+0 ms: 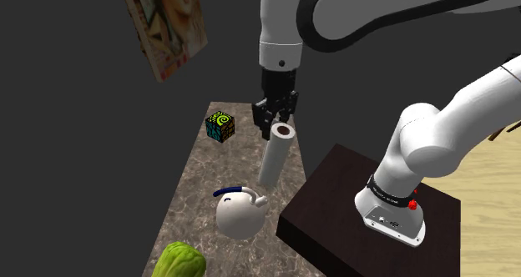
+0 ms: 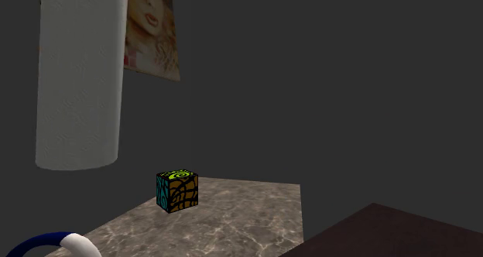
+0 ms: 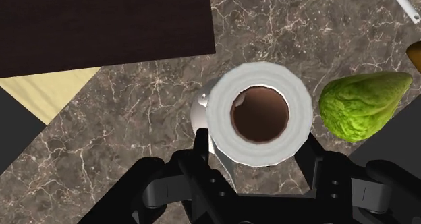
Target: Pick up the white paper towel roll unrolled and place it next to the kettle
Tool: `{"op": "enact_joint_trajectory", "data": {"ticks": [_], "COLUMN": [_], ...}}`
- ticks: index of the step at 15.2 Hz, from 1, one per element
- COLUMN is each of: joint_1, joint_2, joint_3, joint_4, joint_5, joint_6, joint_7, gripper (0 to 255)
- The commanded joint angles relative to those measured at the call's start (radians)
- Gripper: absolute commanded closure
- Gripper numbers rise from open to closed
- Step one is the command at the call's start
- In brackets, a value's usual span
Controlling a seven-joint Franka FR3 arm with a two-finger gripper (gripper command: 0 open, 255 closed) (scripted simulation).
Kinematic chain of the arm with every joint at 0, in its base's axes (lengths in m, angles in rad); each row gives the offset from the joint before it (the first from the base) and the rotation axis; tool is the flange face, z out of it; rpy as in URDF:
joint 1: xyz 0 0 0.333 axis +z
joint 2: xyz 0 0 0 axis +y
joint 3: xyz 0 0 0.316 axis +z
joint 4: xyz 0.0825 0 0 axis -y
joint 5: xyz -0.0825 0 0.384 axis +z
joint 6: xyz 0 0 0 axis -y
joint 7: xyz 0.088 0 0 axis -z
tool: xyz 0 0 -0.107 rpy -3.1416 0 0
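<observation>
place: home, kitchen-like corner | marbled stone counter [image 1: 199,173] | white kettle [image 1: 240,214] | paper towel roll [image 1: 275,154] | leafy green vegetable [image 1: 178,263] | poster [image 1: 165,25] on dark wall | pale wood floor [image 1: 491,182]

The black gripper [image 1: 276,121] clasps the top end of a white paper towel roll [image 1: 272,158], which hangs below it with a slight tilt, its brown core showing at the upper end. Further below the gripper, just past the roll's lower end, a round white kettle [image 1: 240,214] with a blue handle sits on the marble-patterned table [image 1: 196,179], and a green leafy vegetable [image 1: 177,263] lies beyond that. A colourfully patterned cube [image 1: 220,125] rests near the gripper toward the shoulder view's left, a poster [image 1: 164,21] hangs on the dark wall above that side, and the dark brown stand [image 1: 334,192] lies below the gripper toward the right.
</observation>
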Motion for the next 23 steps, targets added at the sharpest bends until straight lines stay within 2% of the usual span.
{"op": "enact_joint_trajectory", "data": {"ticks": [1, 7, 13, 23], "joint_1": [0.019, 0.065, 0.09, 0.093], "joint_2": [0.015, 0.075, 0.179, 0.228], "joint_3": [0.041, 0.163, 0.294, 0.331], "joint_4": [0.014, 0.08, 0.184, 0.104], "joint_5": [0.019, 0.056, 0.05, 0.048], "joint_6": [0.011, 0.039, 0.074, 0.203], "joint_7": [0.051, 0.204, 0.371, 0.379], "gripper": [255, 255, 255, 255]}}
